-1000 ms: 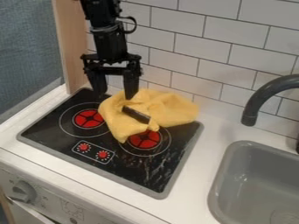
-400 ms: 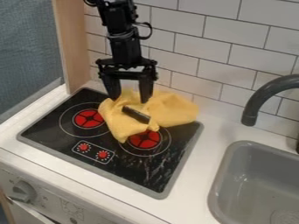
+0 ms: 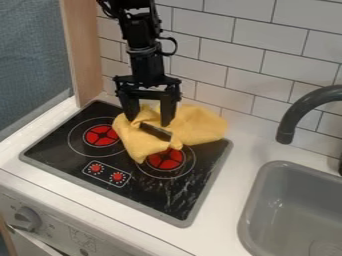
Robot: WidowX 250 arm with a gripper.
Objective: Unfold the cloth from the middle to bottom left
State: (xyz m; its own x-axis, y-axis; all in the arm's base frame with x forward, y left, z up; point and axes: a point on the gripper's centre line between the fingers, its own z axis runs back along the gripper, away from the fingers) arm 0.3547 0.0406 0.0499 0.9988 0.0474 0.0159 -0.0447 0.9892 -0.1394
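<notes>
My gripper [image 3: 149, 122] hangs open over the upper middle of the yellow cloth, its two fingers apart and pointing down at it. Whether the fingertips touch the fabric, I cannot tell. The yellow cloth [image 3: 198, 123] lies crumpled across the back right of the black stove top [image 3: 160, 197] and partly covers the right burner. A dark, narrow object [image 3: 155, 131] lies slanted on the cloth, just below the fingertips.
A grey sink [image 3: 294, 210] with a dark curved faucet [image 3: 302, 107] is at the right. The white tiled wall [image 3: 260, 60] rises behind the stove, and a wooden panel [image 3: 81, 50] stands at the back left.
The gripper has moved right and, since the middle frame, a little lower over the cloth. The cloth and the dark object lie as before.
</notes>
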